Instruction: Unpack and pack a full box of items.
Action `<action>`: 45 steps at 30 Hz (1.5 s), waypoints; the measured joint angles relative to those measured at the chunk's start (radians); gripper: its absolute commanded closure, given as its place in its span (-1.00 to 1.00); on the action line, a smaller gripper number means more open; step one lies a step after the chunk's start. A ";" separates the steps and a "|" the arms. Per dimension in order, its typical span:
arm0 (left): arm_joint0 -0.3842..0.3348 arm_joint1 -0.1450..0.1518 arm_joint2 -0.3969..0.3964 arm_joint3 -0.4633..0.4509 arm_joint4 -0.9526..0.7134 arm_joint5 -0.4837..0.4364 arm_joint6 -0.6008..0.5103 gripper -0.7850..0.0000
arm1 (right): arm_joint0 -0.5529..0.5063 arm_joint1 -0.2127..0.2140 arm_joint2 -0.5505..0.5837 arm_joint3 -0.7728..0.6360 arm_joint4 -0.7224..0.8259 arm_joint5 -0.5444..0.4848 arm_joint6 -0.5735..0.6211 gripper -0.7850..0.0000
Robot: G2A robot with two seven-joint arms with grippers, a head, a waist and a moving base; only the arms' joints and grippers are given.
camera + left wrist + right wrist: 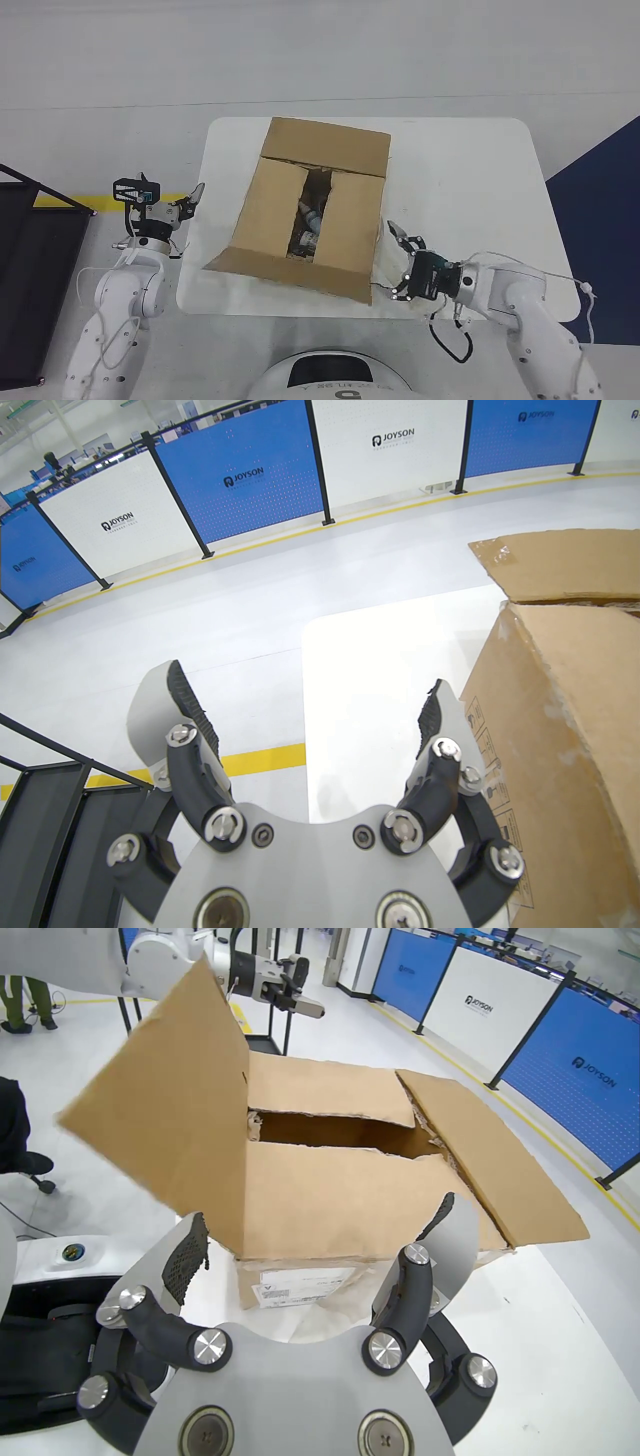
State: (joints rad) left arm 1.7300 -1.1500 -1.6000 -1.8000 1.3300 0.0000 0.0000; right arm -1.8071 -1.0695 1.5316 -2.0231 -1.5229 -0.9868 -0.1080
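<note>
A cardboard box [268, 205] stands in the middle of the white table [460, 170]. Its two long top flaps lie nearly closed, and the end flaps stick outward. Through the narrow gap between the long flaps I see several small items [308, 222], too hidden to identify. My left gripper [189, 199] hangs open and empty just off the table's left edge, apart from the box [550, 725]. My right gripper [394, 260] is open and empty at the box's near right corner, facing the side of the box [325, 1188]. One end flap [170, 1108] is raised.
A black rack [30, 270] stands on the floor to the left of the table, beside a yellow floor line [260, 756]. The table has bare room right of the box and a strip left of it. Blue and white partition panels [240, 480] stand far off.
</note>
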 measured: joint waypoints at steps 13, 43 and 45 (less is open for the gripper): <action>0.000 0.000 0.000 0.000 0.000 0.000 0.000 -1.00 | -0.034 0.002 -0.016 -0.018 -0.042 0.187 -0.029 -1.00; -0.009 -0.005 0.014 -0.025 0.062 0.041 -0.007 -1.00 | -0.086 0.023 -0.058 -0.059 -0.235 0.178 -0.181 -1.00; -0.012 -0.005 0.016 -0.056 0.088 0.052 -0.019 -1.00 | -0.089 0.024 -0.054 -0.049 -0.239 0.198 -0.183 -1.00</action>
State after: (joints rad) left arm 1.7182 -1.1552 -1.5843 -1.8562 1.4182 0.0517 -0.0185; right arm -1.8965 -1.0453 1.4780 -2.0718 -1.7620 -0.7893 -0.2913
